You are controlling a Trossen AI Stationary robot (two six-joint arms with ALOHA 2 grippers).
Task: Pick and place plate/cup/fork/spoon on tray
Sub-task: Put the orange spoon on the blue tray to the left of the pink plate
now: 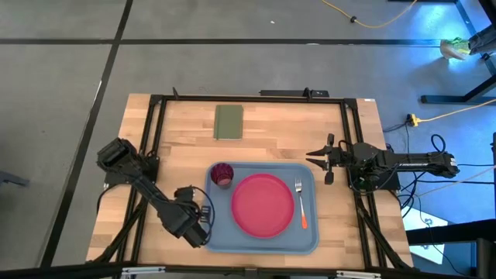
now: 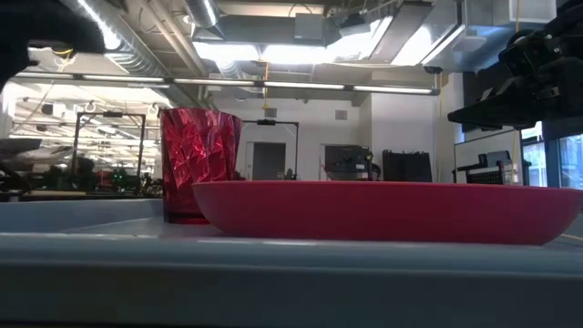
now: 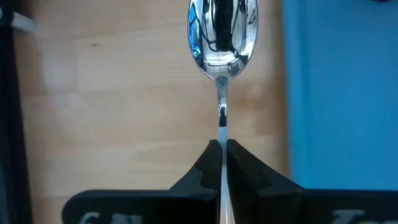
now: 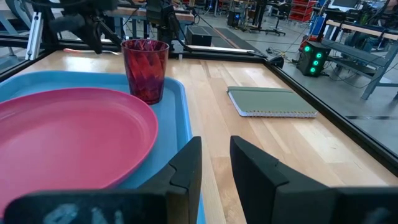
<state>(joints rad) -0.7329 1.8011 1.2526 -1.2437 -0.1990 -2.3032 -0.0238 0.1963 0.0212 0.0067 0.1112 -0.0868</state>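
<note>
The left claw [image 3: 221, 149] pinches the spoon [image 3: 222, 37] by its handle just beside the tray [image 1: 225, 232], ready to lay it opposite the fork [image 1: 301, 203], while the right claw [image 1: 326, 160] waits spread, well clear.

Robotics lab/workshop: exposed ceiling ducts [image 2: 146, 41], more workbenches [image 4: 354, 34] w/ equipment behind

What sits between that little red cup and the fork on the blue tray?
The pink plate lies between them in the high view: the cup stands at its far-left side, the fork lies along its right, all on the tray.
</note>
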